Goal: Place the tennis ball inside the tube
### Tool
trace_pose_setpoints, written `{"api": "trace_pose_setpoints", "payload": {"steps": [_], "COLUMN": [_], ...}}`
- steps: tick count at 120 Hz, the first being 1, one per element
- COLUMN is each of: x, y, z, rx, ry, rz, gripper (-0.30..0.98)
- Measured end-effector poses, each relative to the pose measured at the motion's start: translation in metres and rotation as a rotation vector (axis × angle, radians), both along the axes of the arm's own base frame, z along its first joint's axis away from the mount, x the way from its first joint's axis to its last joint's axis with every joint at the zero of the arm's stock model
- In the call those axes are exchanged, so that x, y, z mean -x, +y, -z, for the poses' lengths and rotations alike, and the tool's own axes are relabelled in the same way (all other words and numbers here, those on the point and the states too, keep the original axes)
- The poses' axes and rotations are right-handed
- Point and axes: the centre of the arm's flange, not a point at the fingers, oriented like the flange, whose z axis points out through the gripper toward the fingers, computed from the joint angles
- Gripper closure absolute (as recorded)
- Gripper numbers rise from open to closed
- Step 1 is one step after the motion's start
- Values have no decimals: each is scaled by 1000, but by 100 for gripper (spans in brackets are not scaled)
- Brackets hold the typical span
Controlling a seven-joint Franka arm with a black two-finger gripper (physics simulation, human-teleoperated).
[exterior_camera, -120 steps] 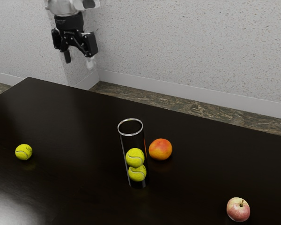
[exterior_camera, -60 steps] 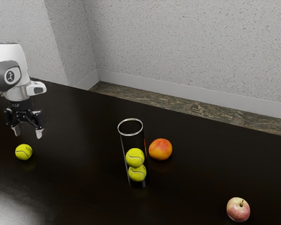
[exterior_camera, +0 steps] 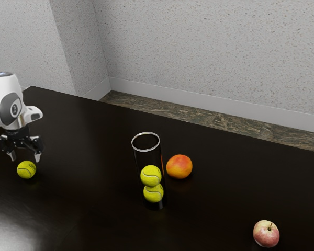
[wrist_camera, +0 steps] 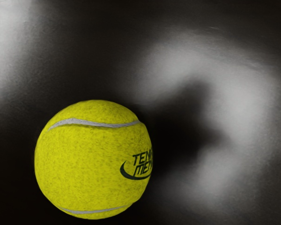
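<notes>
Exterior view: wide-spread pincer above loose ball

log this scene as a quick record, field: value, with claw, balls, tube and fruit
claw: open, over the loose tennis ball
loose tennis ball location: on the dark table, outside the tube
tube: clear, upright, open at the top
tube contents: upper ball and lower ball, stacked
fruit: orange-red fruit beside the tube; apple farther toward the exterior view's right
task status: loose tennis ball not yet in the tube
</notes>
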Motion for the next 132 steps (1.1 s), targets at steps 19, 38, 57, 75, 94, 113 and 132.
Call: {"api": "trace_pose_setpoints", "payload": {"steps": [19,38,57,75,94,113,132], "x": [-25,-19,-10,-9,-6,-8,-7], "y": [18,37,50,49,53,51,51], "z": [22,28,40,57,69,74,80], "rx": [0,30,45,58,69,80,89], "ry": [-13,-37,-27,-7,4,2,7], "rz": [-24,-48,-48,-30,-27,-12,-8], "gripper": [2,2,2,2,2,2,2]}}
